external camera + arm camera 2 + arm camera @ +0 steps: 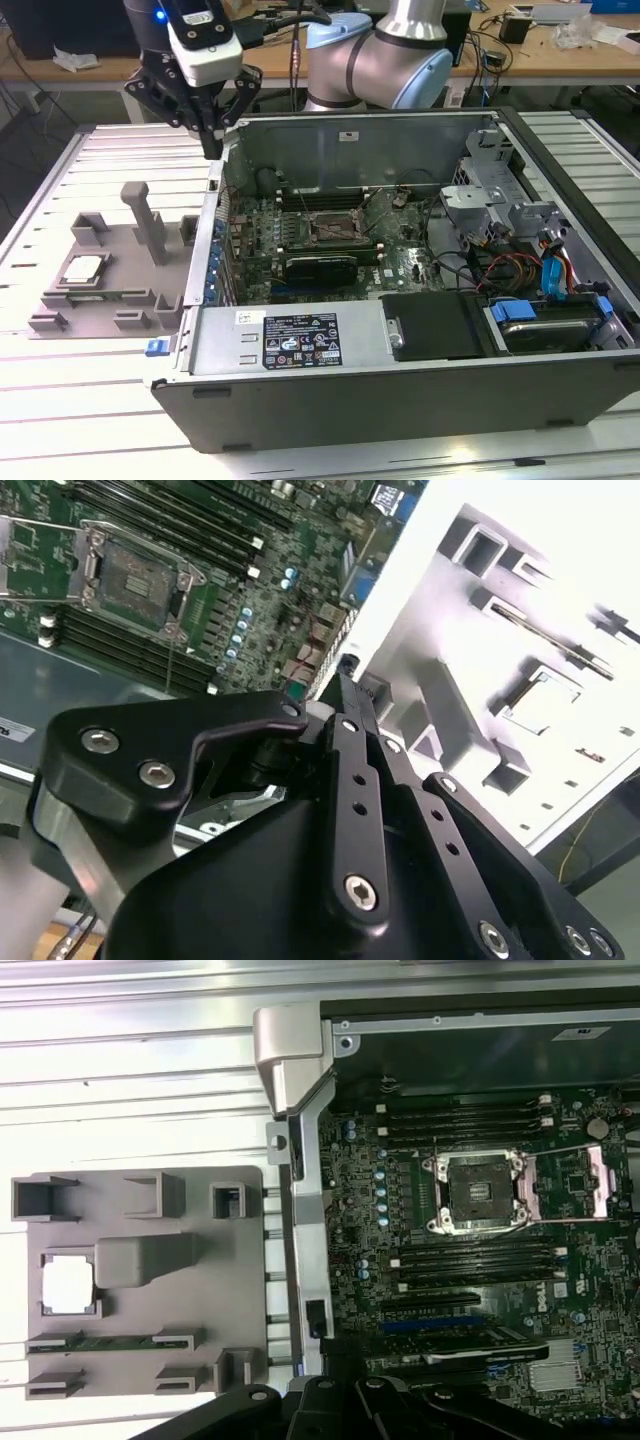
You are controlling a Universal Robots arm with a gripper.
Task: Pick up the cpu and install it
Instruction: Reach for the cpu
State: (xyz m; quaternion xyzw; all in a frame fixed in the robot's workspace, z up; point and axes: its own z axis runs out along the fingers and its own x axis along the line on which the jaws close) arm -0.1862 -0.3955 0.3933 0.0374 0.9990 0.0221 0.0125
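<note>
Silvery cpu [84,268] flat in grey tray [118,272], beside open computer case [430,400].

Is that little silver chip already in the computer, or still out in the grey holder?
Still out: the cpu lies in a pocket of the grey tray beside the case; the motherboard socket shows no chip.

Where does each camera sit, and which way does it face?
Exterior view: off the arm, looks down on case, tray, arm and gripper.
First wrist view: on the arm, faces down on tray, cpu, socket; gripper shows.
Second wrist view: on the arm, looks past the gripper toward socket, tray.
All share the cpu in the tray.
</note>
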